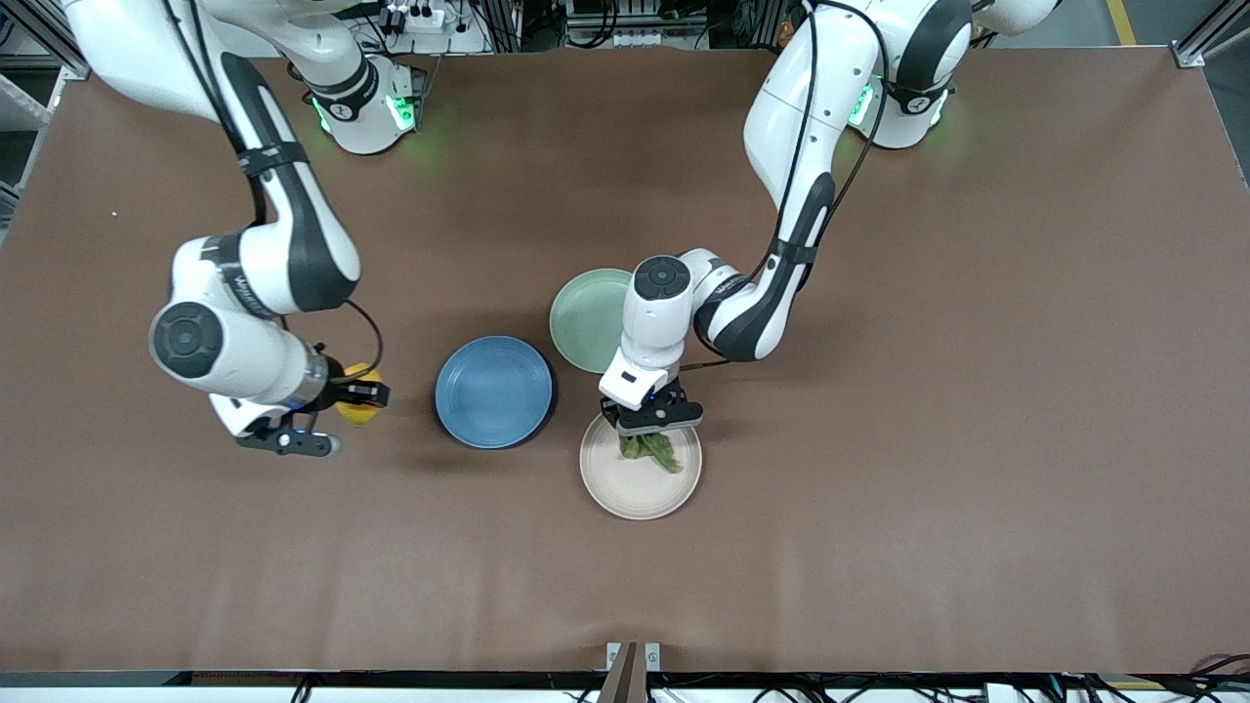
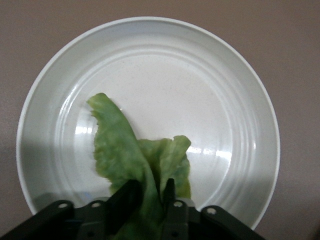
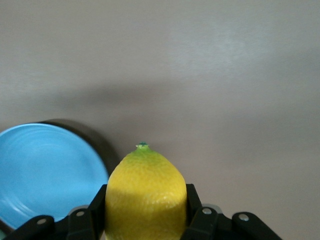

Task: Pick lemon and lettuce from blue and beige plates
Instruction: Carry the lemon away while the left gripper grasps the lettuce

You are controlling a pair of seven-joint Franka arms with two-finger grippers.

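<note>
Over the pale beige round plate (image 1: 625, 498), the left gripper (image 1: 652, 418) pinches the crinkled green lettuce leaf (image 1: 652, 449); lifting comes next, while the right gripper (image 1: 352, 395) grips the oval yellow lemon (image 1: 359, 405) beside the blue round plate (image 1: 494, 392).

Even overhead light, all views sharp.
Soft shadows on tabletop (image 1: 879, 547); glare streaks on beige plate (image 2: 240, 100).

My front cam sits high across the counter (image 1: 879, 547), facing my bases and looking steeply down on the whole top. The left wrist cam hangs close over the beige plate (image 2: 240, 90), which the front cam also shows (image 1: 625, 493). The right wrist cam looks down from well above bare counter, catching the blue plate (image 3: 45, 170), shared with the front view (image 1: 493, 391).
</note>
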